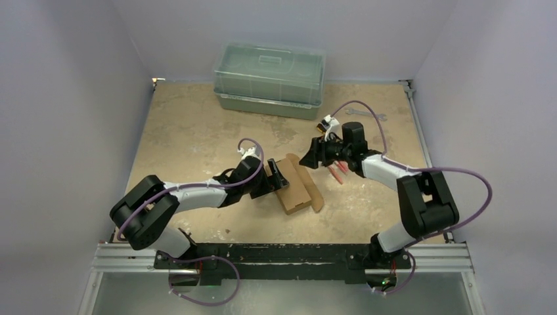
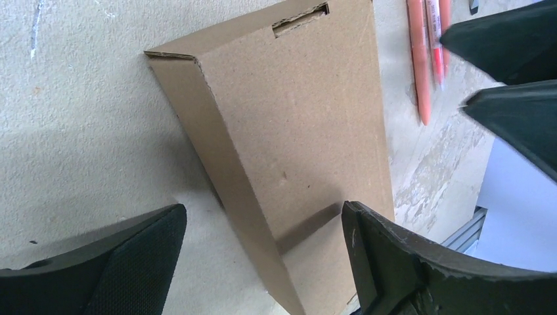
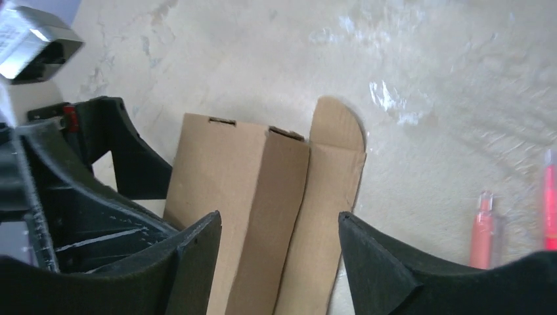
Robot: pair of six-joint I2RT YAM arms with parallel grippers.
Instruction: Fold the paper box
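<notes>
The paper box (image 1: 297, 189) is a brown carton lying on the table between both arms, partly folded into a long rectangular shape, with a rounded flap (image 3: 328, 177) lying flat along one side. My left gripper (image 2: 264, 209) is open at the box's left end. One long edge of the box (image 2: 295, 131) lies between its fingers, and neither pad presses on it. My right gripper (image 3: 277, 216) is open over the far end of the box (image 3: 236, 190), its fingers apart in the air with nothing between them. In the top view the left gripper (image 1: 276, 174) and right gripper (image 1: 309, 159) face each other.
A large translucent green-grey lidded container (image 1: 269, 79) stands at the back of the table. Orange-red pens (image 1: 338, 172) lie just right of the box, under the right wrist. A wrench (image 1: 364, 115) lies at the far right. Walls enclose the table on three sides.
</notes>
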